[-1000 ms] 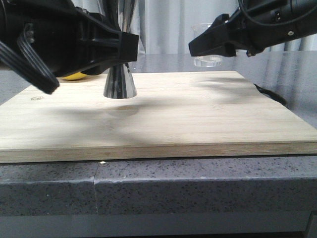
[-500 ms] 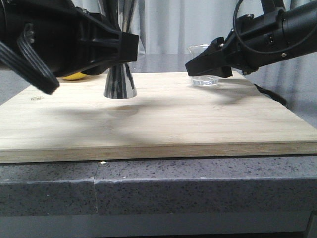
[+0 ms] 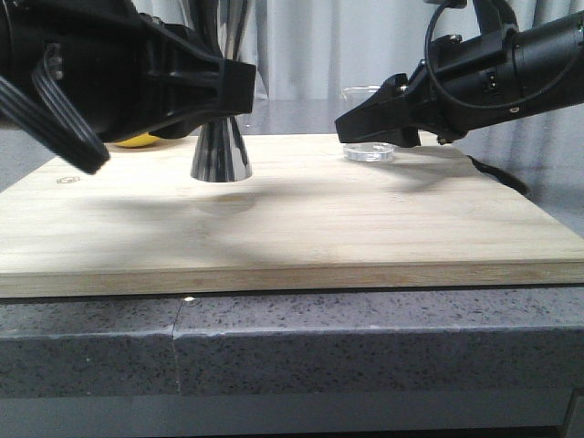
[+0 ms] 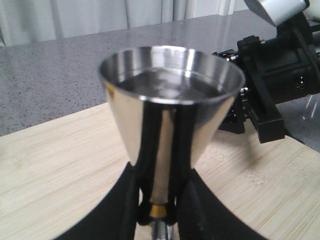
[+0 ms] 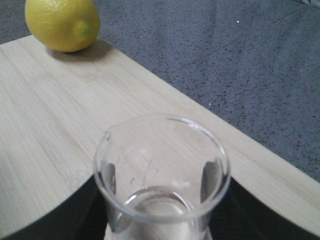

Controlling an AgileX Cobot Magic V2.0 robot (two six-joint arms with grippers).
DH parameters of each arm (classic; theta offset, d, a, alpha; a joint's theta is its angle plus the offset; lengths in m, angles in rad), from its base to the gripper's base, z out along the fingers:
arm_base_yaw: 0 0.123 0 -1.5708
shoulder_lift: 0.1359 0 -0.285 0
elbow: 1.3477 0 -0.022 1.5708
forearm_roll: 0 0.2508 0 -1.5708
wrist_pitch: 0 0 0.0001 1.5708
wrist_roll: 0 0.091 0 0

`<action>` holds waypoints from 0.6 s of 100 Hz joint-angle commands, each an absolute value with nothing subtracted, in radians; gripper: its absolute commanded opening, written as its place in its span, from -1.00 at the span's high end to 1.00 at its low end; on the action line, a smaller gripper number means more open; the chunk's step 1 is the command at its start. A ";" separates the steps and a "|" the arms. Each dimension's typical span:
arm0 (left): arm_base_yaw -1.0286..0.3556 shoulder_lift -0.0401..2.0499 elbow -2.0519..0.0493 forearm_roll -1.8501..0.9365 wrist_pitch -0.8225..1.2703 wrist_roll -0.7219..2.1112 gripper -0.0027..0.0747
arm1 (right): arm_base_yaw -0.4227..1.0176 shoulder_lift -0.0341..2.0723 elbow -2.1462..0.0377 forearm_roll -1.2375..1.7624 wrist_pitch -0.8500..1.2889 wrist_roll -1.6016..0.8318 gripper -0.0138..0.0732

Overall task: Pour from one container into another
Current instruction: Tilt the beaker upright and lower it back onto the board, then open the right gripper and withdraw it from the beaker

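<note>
The steel jigger (image 3: 220, 151) is held upright above the wooden board (image 3: 301, 228), left of the middle. My left gripper (image 3: 224, 91) is shut on its narrow waist. In the left wrist view the jigger's upper cup (image 4: 170, 90) holds clear liquid, and the black fingers (image 4: 200, 210) clamp the waist below it. Further right, the small clear beaker (image 3: 370, 149) stands upright with its base down at the board's far edge. My right gripper (image 3: 370, 114) is shut on it. In the right wrist view the beaker (image 5: 162, 170) sits between the dark fingers (image 5: 250, 215); I see hardly any liquid in it.
A yellow lemon (image 5: 62, 22) lies at the board's far left corner, partly hidden behind my left arm (image 3: 137, 140). The board rests on a grey speckled counter (image 3: 365, 338). A dark cable (image 3: 497, 173) lies off the board's right edge.
My right gripper has come down and slightly left with the beaker, from above the board to its surface. The left gripper and jigger have not moved.
</note>
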State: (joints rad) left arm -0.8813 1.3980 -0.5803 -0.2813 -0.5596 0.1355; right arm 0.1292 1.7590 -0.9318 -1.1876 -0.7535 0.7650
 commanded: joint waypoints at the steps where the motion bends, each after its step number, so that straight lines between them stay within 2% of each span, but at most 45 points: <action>1: -0.888 1.363 -0.614 -0.272 -0.655 0.123 0.96 | 0.123 1.731 -0.951 -1.175 -0.769 0.760 0.05; 16: -0.888 1.363 -0.614 -0.272 -0.655 0.123 0.96 | 0.123 1.731 -0.951 -1.175 -0.771 0.760 -0.01; 43: -0.888 1.363 -0.614 -0.272 -0.655 0.123 0.96 | 0.123 1.731 -0.951 -1.120 -0.773 0.760 -0.63; 60: -0.888 1.363 -0.614 -0.272 -0.663 0.123 0.96 | 0.123 1.723 -0.959 -1.093 -0.773 0.760 -0.72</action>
